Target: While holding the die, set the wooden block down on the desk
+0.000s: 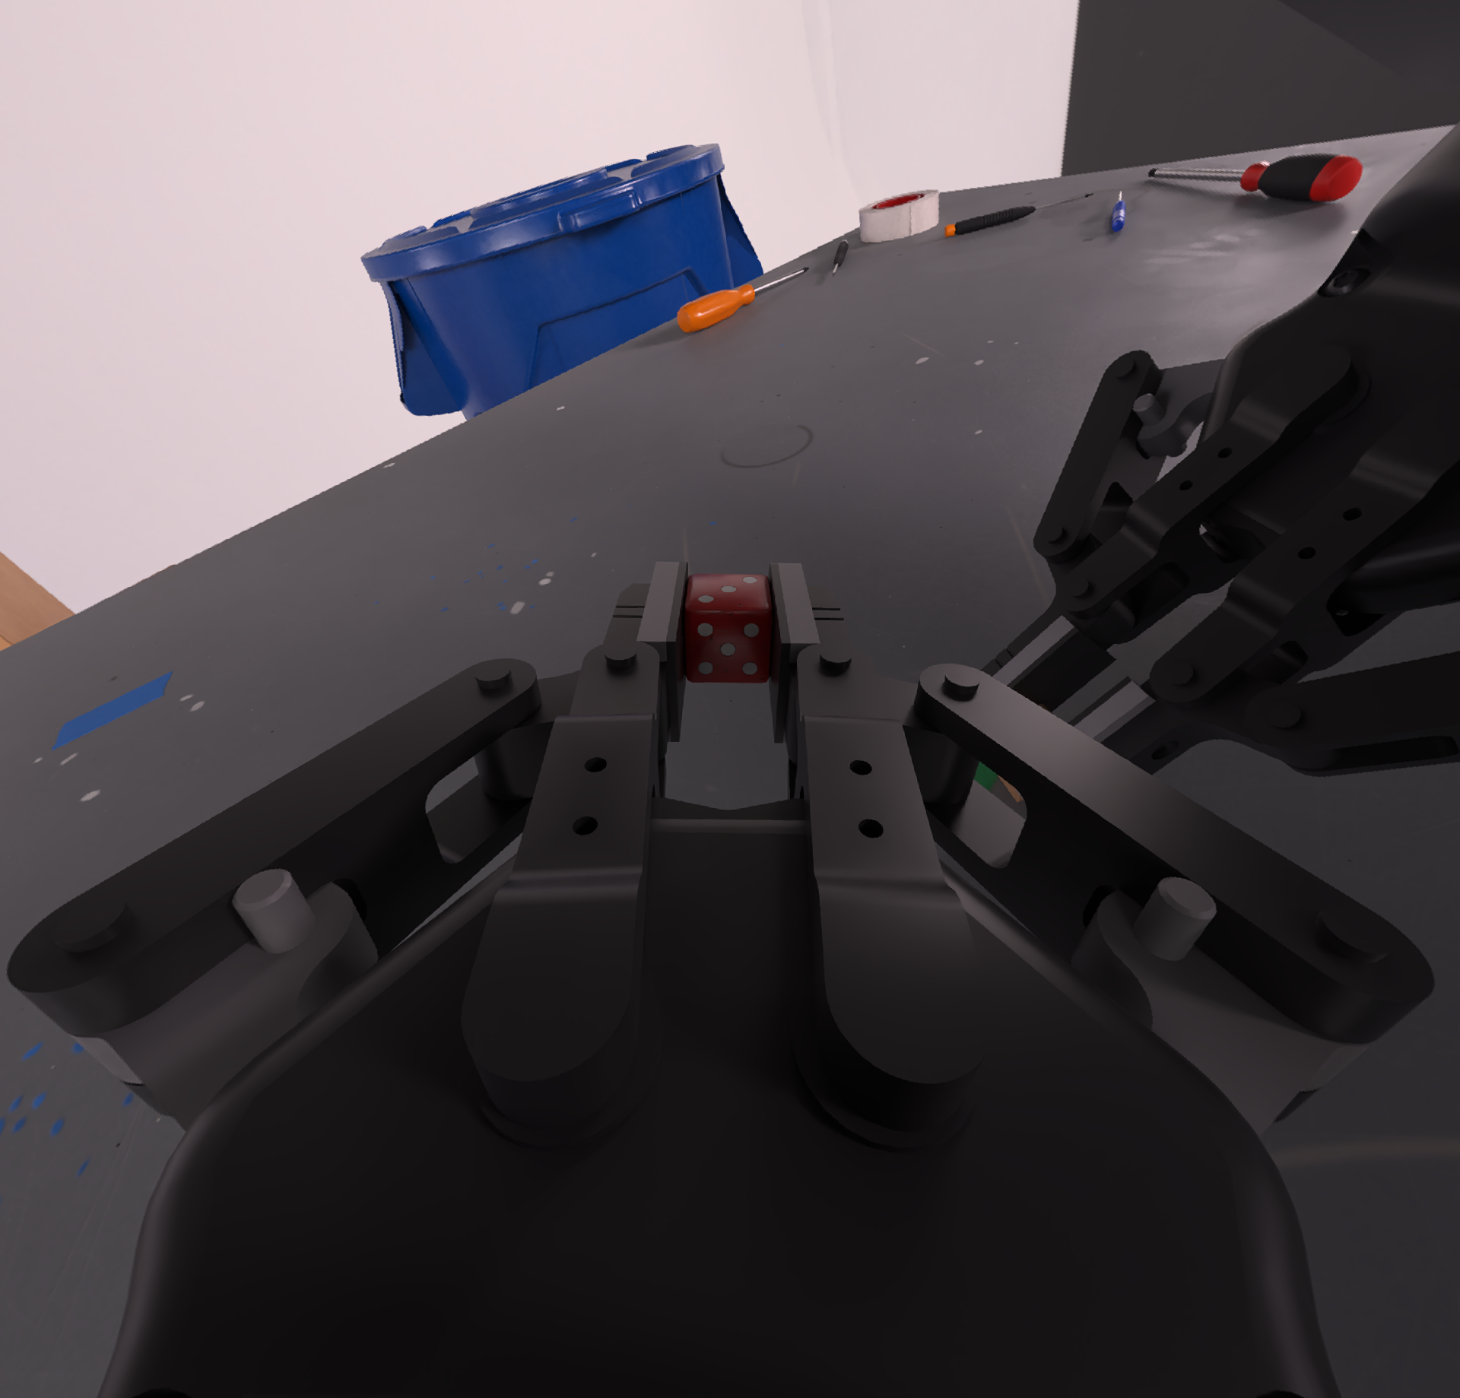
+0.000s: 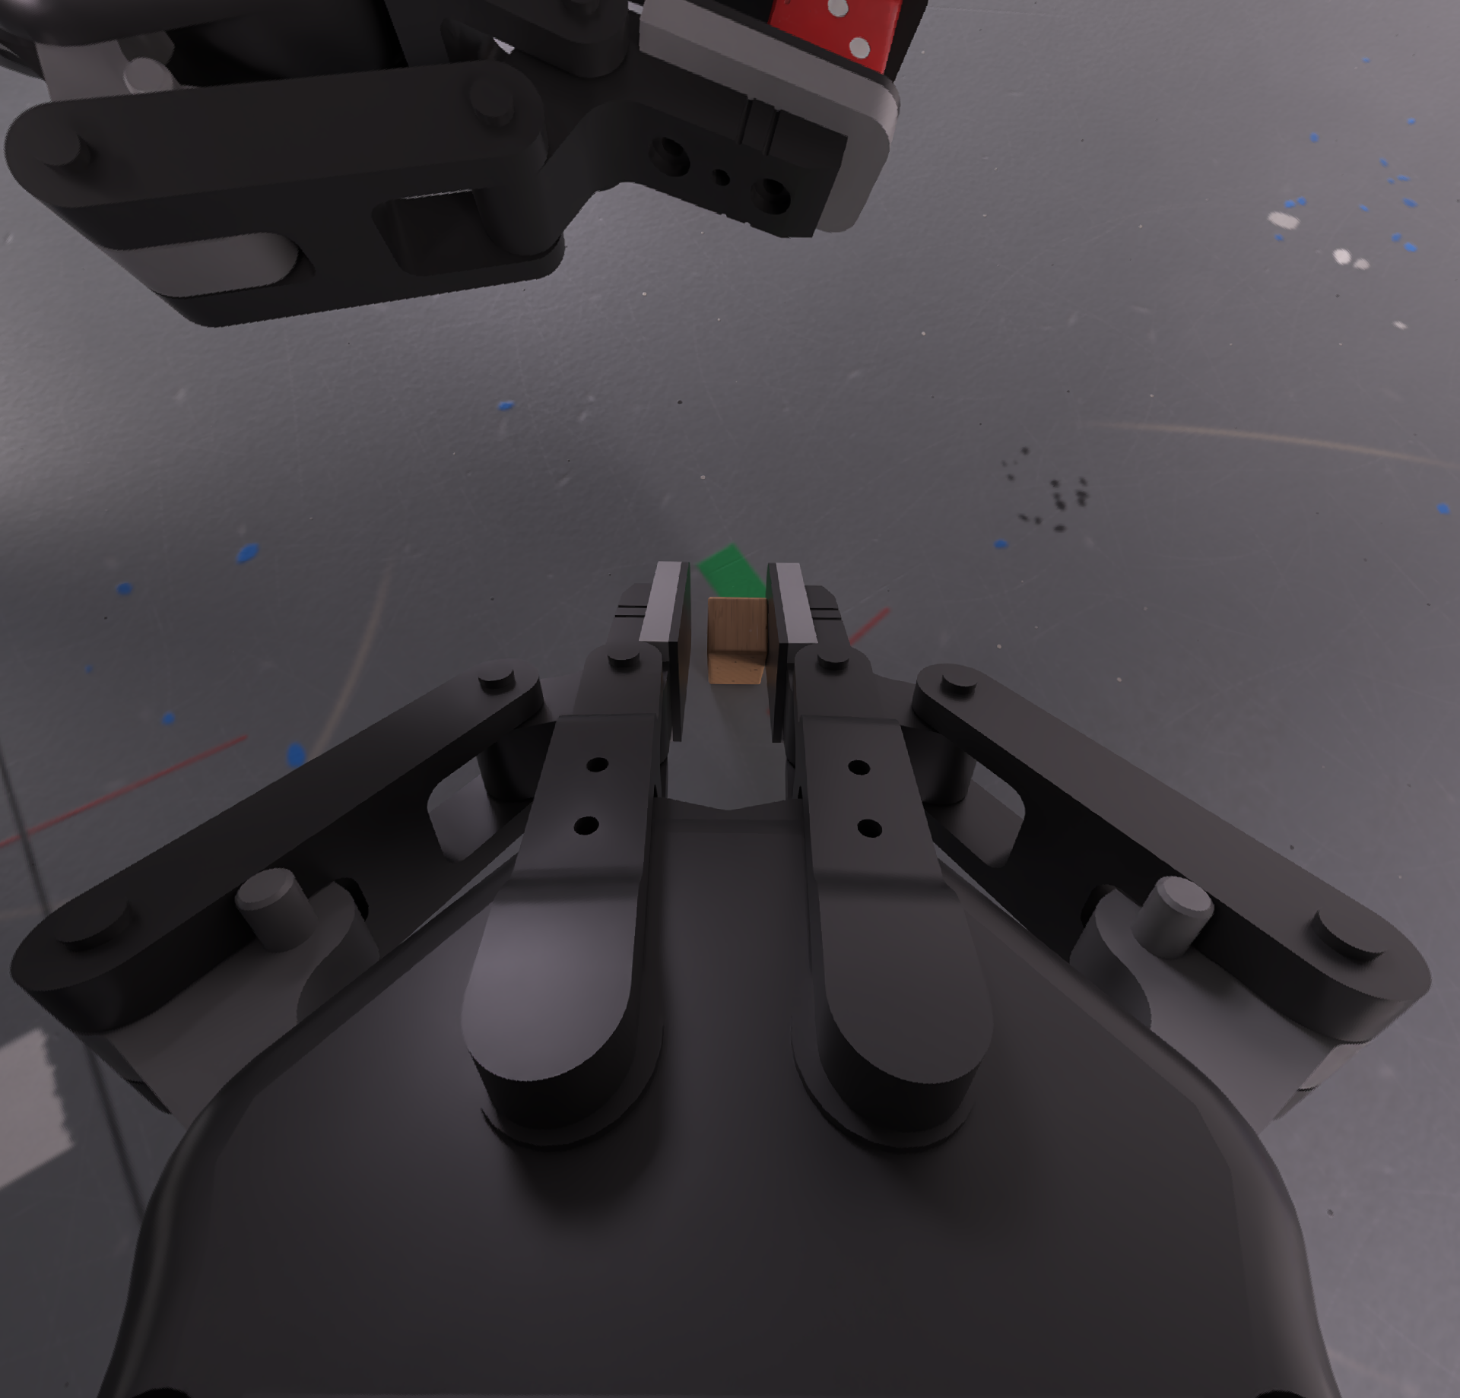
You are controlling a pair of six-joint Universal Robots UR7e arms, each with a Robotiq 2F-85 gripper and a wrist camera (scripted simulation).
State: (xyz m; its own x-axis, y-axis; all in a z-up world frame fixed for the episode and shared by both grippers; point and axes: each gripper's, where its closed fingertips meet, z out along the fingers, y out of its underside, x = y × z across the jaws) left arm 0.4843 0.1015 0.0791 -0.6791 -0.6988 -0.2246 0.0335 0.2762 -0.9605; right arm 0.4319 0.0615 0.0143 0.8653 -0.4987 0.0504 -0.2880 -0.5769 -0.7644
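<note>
Left gripper [image 1: 728,627] has its two pads pressed against opposite faces of the red die [image 1: 727,627], which sits squarely between the fingertips above the dark grey desk [image 1: 869,428]. Right gripper [image 2: 728,633] straddles the wooden block [image 2: 736,641], but a thin gap shows between the block and the left pad, so the pads stand slightly apart from it; whether the other pad touches cannot be told. The right wrist view shows the block, with a green patch [image 2: 731,569] on the desk just beyond it, and it catches the die from the side in the other gripper at the top of the frame. Only the left wrist view takes in the far end of the desk: an orange-handled screwdriver [image 1: 715,306], a roll of white tape [image 1: 898,216], a red and black screwdriver [image 1: 1296,177], and a blue bin [image 1: 553,278] beyond the desk edge, whose contents cannot be seen.
</note>
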